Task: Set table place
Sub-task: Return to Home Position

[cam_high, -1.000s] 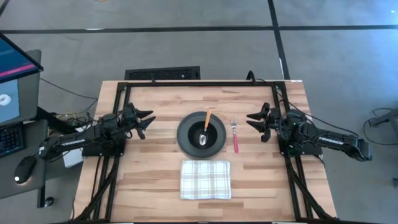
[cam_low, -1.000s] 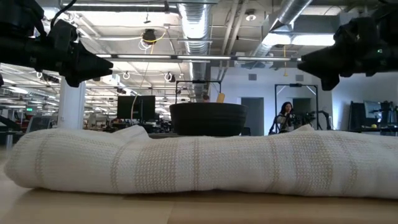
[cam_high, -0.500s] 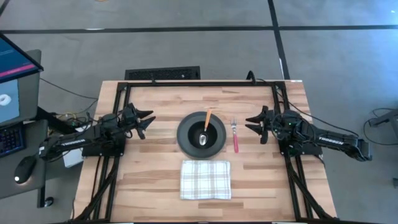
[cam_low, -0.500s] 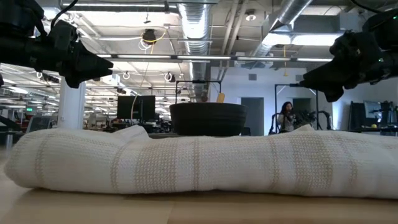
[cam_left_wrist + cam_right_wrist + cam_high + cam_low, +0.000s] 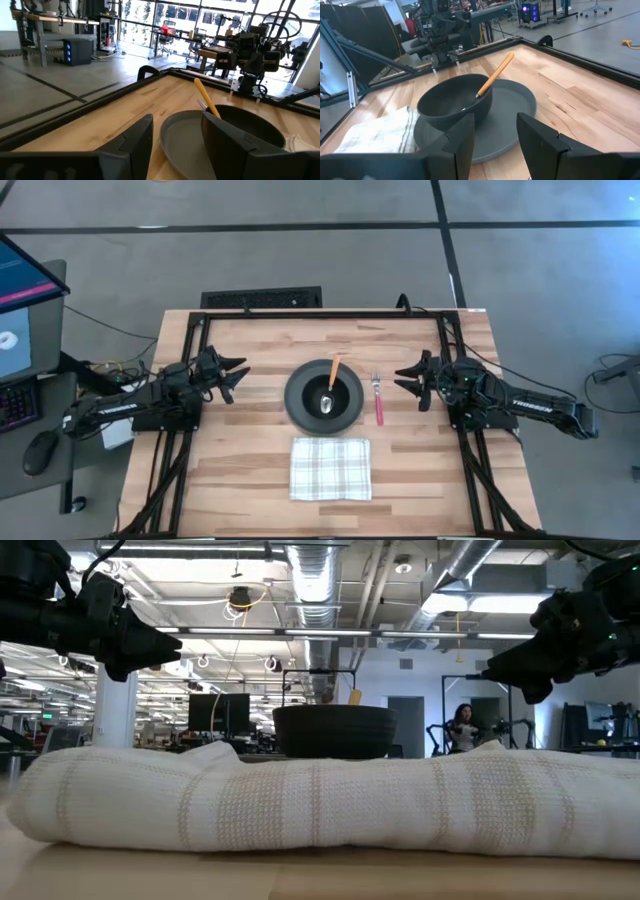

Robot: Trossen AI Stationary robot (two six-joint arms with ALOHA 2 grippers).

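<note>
A dark grey plate (image 5: pixel 300 412) lies at the table's middle with a black bowl (image 5: pixel 324 386) on it. An orange-handled spoon (image 5: pixel 331 379) stands in the bowl, its handle leaning on the far rim. A pink-handled fork (image 5: pixel 378 401) lies right of the plate. A checked napkin (image 5: pixel 330 468) lies folded near the front edge. My left gripper (image 5: pixel 240 376) is open and empty left of the plate. My right gripper (image 5: pixel 403 379) is open and empty right of the fork.
A black rail frame (image 5: pixel 320 314) edges the wooden table (image 5: pixel 250 460). A desk with a monitor (image 5: pixel 20 300) and a mouse stands off the table's left. Bare wood lies on either side of the napkin.
My right gripper has dropped slightly in the low view. It has stayed open. Nothing on the table has moved.
</note>
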